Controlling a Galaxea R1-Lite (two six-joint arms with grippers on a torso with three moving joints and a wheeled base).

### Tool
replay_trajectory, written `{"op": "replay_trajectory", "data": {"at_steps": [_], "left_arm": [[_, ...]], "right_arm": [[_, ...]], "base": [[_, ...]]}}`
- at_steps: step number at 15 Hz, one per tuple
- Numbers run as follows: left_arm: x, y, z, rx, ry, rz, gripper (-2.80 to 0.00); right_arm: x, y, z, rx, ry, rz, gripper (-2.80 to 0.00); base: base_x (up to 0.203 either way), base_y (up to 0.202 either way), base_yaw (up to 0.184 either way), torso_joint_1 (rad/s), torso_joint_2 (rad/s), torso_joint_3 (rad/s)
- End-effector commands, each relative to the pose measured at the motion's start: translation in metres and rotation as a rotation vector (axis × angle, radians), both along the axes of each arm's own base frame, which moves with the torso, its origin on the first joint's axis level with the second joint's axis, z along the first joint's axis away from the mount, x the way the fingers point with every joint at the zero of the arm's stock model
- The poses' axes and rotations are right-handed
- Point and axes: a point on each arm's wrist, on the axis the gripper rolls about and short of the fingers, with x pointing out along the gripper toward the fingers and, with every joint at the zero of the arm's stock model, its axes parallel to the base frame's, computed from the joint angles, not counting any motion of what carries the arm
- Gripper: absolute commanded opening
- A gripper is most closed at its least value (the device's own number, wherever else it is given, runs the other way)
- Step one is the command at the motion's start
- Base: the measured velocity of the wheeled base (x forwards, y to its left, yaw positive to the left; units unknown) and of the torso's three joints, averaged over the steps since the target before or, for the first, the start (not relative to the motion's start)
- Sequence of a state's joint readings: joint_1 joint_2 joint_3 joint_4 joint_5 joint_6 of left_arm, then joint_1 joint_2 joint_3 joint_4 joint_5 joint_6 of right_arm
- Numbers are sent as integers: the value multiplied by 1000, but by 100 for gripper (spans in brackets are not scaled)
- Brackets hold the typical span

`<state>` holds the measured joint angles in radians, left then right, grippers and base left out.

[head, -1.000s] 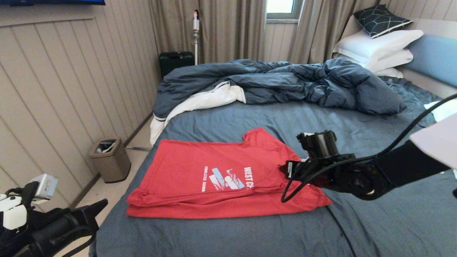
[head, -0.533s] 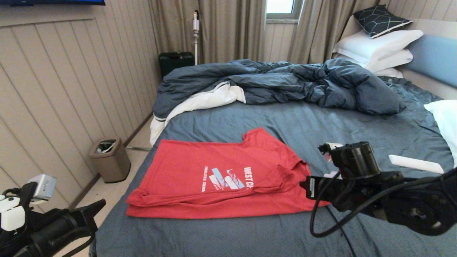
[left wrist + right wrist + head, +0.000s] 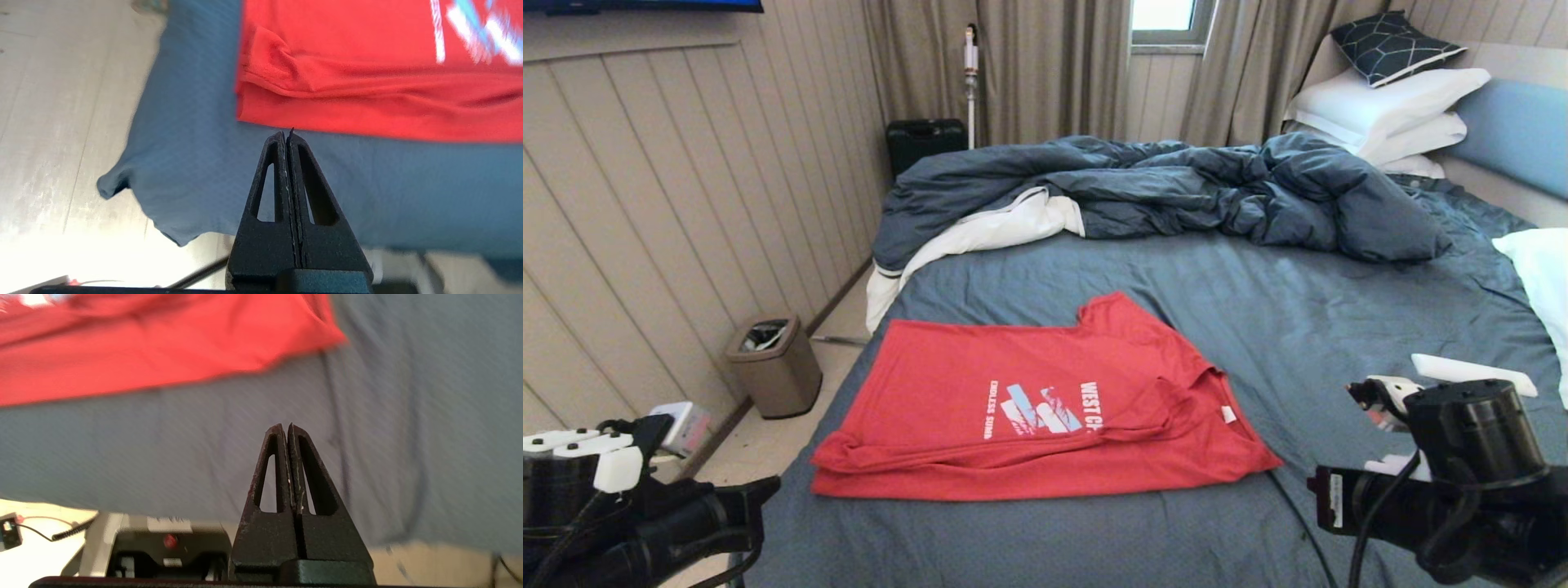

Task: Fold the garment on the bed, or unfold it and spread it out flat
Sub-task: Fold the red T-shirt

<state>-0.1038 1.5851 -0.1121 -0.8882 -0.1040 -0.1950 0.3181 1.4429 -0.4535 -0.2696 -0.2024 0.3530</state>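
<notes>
Bedroom with panelled wall and grey curtains is framing the bed (image 3: 1258, 294), its slate sheet lying smooth and matte. Left gripper (image 3: 287, 136) is hanging off the near-left corner, jaws pinched together, holding nothing. The garment (image 3: 1029, 408), thin soft red knit, is lying part-folded near the bed's left edge, the lower hem bunching in ridges. Right gripper (image 3: 285, 430) is sitting low at the near right, jaws likewise pressed together and empty. Risk: a pinch from here is likely snagging sheet with shirt, or dragging slack layers and undoing the fold.
</notes>
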Motion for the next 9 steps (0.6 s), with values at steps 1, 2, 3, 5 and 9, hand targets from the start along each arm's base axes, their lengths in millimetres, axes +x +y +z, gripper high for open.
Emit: {"op": "replay_trajectory", "data": {"at_steps": [1,2,3,5,9], "left_arm": [[12,-3,-5,-1,51,-64,-280],[14,-5,-6,8,66,-109,-280],[16,-6,-9,17,75,-122,-280],[22,-9,-12,40,82,-155,-280],[22,-22,-17,48,105,-218,-280]], "right_arm": [[-2,-3,12,11,-29,-19,-280],[0,-3,15,13,-23,-26,-280],[3,-2,17,14,-19,-27,-280],[5,0,18,13,-17,-20,-280],[8,1,15,10,-7,-23,-280]], "base": [[0,0,0,0,0,0],[0,0,0,0,0,0],[0,0,0,0,0,0],[0,0,0,0,0,0],[0,0,0,0,0,0]]}}
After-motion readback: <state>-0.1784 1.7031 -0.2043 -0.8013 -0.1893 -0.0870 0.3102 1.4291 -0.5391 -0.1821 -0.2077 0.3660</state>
